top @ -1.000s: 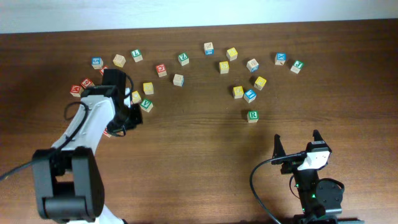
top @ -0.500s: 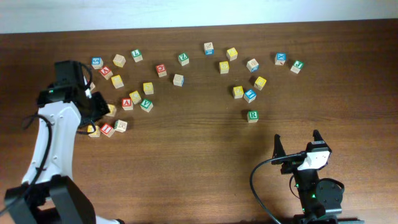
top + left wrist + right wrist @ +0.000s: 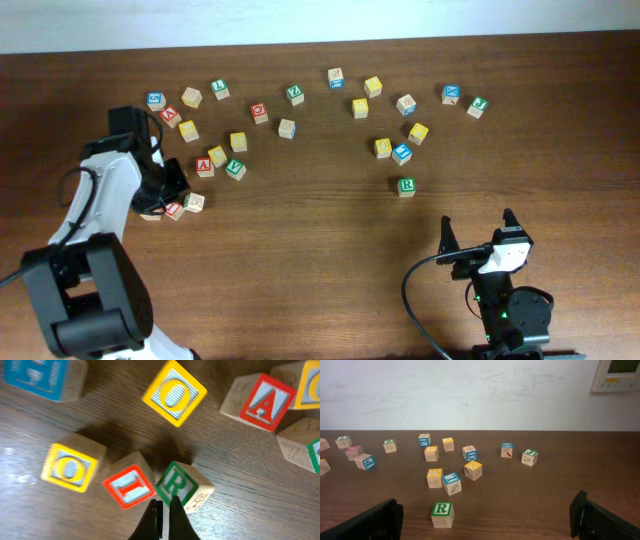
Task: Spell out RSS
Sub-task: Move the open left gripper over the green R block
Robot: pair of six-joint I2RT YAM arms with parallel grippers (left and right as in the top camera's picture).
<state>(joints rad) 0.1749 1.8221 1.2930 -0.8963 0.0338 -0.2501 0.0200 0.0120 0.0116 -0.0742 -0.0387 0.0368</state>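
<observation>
A cube with a green R (image 3: 406, 186) stands alone right of centre, and in the right wrist view this R cube (image 3: 442, 510) is just ahead of my open right gripper (image 3: 485, 527), nothing between its fingers. Several yellow-faced cubes lie behind it, such as one yellow cube (image 3: 382, 148); I cannot read their letters. My left gripper (image 3: 164, 506) is shut and empty, its tips just above the gap between a second green R cube (image 3: 180, 485) and a red I cube (image 3: 129, 486). From overhead the left gripper (image 3: 170, 197) hangs over the left cluster.
Yellow O cubes (image 3: 70, 466) (image 3: 174, 393), a red A cube (image 3: 262, 402) and a blue cube (image 3: 40, 375) ring the left gripper. More lettered cubes are scattered along the back of the wooden table (image 3: 320, 260). The right gripper (image 3: 478, 235) sits near the front edge.
The left arm swung out to the left, then came back down over the front-left cubes. No cube has visibly shifted. The right arm has stayed still.
</observation>
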